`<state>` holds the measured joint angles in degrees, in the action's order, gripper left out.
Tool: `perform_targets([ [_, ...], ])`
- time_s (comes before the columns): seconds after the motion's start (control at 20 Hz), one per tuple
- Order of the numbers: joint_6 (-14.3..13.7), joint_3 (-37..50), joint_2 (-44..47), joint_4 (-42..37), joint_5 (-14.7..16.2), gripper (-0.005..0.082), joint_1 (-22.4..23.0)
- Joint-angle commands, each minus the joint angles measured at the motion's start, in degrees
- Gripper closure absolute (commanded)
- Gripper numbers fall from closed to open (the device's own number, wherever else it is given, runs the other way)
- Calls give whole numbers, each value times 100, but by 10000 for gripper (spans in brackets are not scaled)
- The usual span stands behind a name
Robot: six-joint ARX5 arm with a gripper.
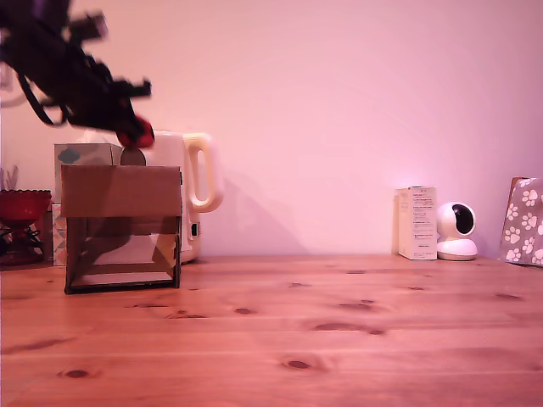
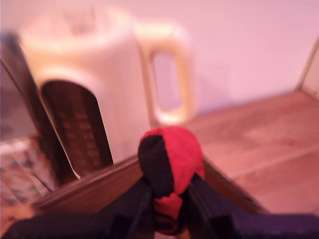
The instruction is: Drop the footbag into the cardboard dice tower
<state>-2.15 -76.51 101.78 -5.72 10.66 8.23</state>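
The footbag (image 2: 169, 164), a small soft ball of red and black panels, sits pinched between my gripper's (image 2: 167, 199) two black fingers. In the exterior view the footbag (image 1: 137, 136) hangs just above the open top of the cardboard dice tower (image 1: 123, 227), near the tower's middle, with my gripper (image 1: 131, 131) slanting down from the upper left. The tower is a brown box with dark edges, a solid upper front panel and a lower opening showing a slanted ramp. Its top rim (image 2: 99, 181) shows blurred under the ball in the wrist view.
A cream kettle (image 1: 191, 182) stands right behind the tower, a patterned tissue box (image 1: 81, 157) beside it. A dark red bowl (image 1: 21, 205) sits at the exterior view's left edge. Far right stand a white box (image 1: 417, 222), a small round camera (image 1: 458, 231) and a paw-print bag (image 1: 524, 220).
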Motion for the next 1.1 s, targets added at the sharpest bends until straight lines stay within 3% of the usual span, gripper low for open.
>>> perform_targets([
  [0.0,-118,-308,118,85,52,700,-9],
  [0.25,-275,-501,291,85,83,659,-61],
  [0.3,-363,-505,291,77,92,540,-74],
  [0.4,-420,-551,291,142,90,152,-83],
  [0.45,-433,-590,291,210,90,30,-83],
  [0.5,-433,-625,289,293,90,0,-83],
  [0.8,-431,-656,-61,975,94,9,-17],
  [0.85,-431,-656,-140,1189,96,31,-15],
  [0.9,-431,-656,-243,1403,96,113,9],
  [0.95,-431,-656,-352,1631,96,279,46],
  [1.05,-426,-656,-546,2065,166,793,103],
])
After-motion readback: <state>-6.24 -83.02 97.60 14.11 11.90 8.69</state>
